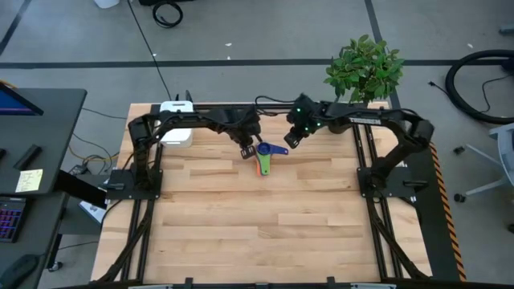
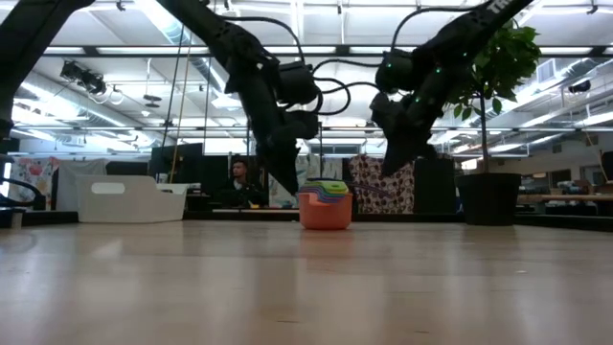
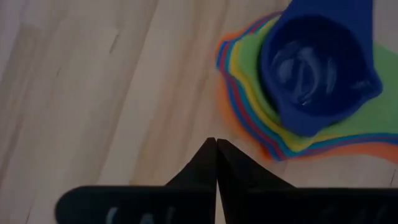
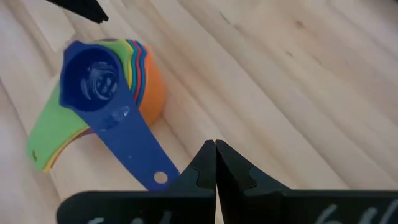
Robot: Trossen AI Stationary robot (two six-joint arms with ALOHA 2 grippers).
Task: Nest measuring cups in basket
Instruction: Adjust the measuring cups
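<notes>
The measuring cups (image 1: 263, 157) stand nested in one stack on the wooden table, orange outermost and dark blue innermost (image 3: 317, 68), bowls up (image 4: 93, 78). The handles fan out, the dark blue one (image 4: 134, 149) apart from the rest. In the low view the stack (image 2: 326, 206) rests on its orange bottom. My left gripper (image 1: 245, 151) is shut just left of the stack, its tips (image 3: 216, 144) beside the stack's rim without touching it. My right gripper (image 1: 291, 141) is shut, right of the stack and above the table (image 2: 388, 171). The white basket (image 2: 129, 198) stands at the far left (image 1: 178, 136), partly under the left arm.
A potted plant (image 1: 365, 68) stands at the table's far right corner, its dark pot (image 2: 488, 198) on the table. The near half of the table (image 1: 257, 233) is bare wood.
</notes>
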